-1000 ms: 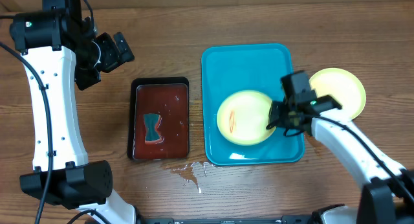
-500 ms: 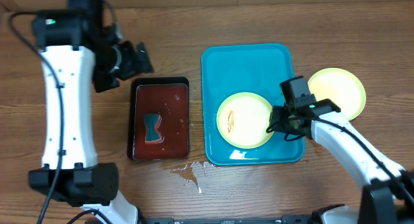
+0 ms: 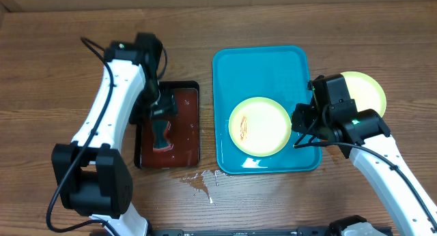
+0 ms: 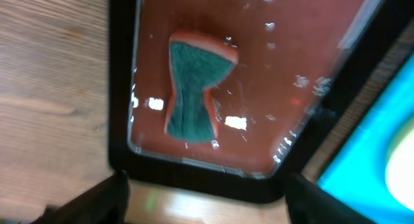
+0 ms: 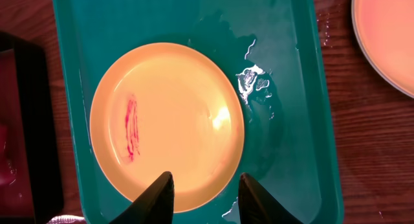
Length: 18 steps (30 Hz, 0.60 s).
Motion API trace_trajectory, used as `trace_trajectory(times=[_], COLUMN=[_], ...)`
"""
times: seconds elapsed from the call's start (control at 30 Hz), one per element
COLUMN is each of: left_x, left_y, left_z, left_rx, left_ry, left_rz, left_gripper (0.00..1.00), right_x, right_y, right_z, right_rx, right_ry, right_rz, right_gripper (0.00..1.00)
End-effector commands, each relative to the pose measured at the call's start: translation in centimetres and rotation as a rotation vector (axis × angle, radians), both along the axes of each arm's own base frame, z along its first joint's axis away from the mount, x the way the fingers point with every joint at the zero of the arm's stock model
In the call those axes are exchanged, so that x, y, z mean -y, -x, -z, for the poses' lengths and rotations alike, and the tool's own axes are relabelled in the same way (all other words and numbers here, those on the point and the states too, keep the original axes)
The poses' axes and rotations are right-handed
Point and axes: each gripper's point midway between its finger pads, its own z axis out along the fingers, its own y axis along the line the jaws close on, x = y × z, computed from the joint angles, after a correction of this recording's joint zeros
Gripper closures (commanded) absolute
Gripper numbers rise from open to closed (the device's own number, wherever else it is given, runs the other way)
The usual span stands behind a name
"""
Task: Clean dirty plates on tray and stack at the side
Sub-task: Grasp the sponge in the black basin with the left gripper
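A yellow-green plate [image 3: 259, 125] with a red smear left of its centre lies flat on the turquoise tray [image 3: 259, 65]. In the right wrist view this plate [image 5: 167, 123] lies below my right gripper [image 5: 206, 199], which is open above the plate's near rim with nothing between its fingers. A second yellow-green plate [image 3: 367, 91] rests on the table right of the tray, partly hidden by my right arm. My left gripper [image 4: 207, 208] hangs open above the middle of the black tray [image 4: 123, 120], over the green sponge [image 4: 194, 88].
The black tray [image 3: 189, 144] with dark red liquid stands left of the turquoise tray. Water is spilled on the table [image 3: 201, 180] in front of it. A small puddle [image 5: 255, 81] lies on the turquoise tray beside the plate.
My left arm swung from the far left to above the black tray and sponge. My right gripper opened off the plate's rim and rose a little.
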Motion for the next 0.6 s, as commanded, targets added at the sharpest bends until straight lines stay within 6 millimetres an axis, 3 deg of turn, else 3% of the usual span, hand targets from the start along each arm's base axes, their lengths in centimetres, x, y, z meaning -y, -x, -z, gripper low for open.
trace_trajectory(times=[0.0, 0.1, 0.3, 0.4, 0.47, 0.57], left_x=[-0.4, -0.5, -0.9, -1.0, -0.9, -0.7], left_y=[1.7, 3.0, 3.2, 2.3, 2.0, 2.0], left_z=[3.0, 6.7, 10.0, 10.8, 10.8, 10.5], left_rx=[-0.043, -0.051, -0.004, 0.046, 0.057, 0.049], left_ry=[0.001, -0.011, -0.02, -0.029, -0.022, -0.014], left_rz=[-0.013, -0.007, -0.022, -0.021, -0.022, -0.022], left_gripper=[0.34, 0.4, 0.47, 0.68, 0.92, 0.96], right_x=[-0.5, -0.5, -0.5, -0.5, -0.5, -0.4], right_y=[-0.2, -0.3, -0.3, -0.3, -0.3, -0.4], right_z=[-0.7, -0.8, -0.8, -0.8, -0.8, -0.8], right_rx=[0.017, 0.021, 0.021, 0.019, 0.02, 0.021], right_ry=[-0.018, -0.019, -0.019, -0.02, -0.02, -0.017], right_rz=[-0.015, -0.015, -0.014, -0.012, -0.011, -0.01], right_gripper=[0.66, 0.65, 0.64, 0.64, 0.66, 0.67])
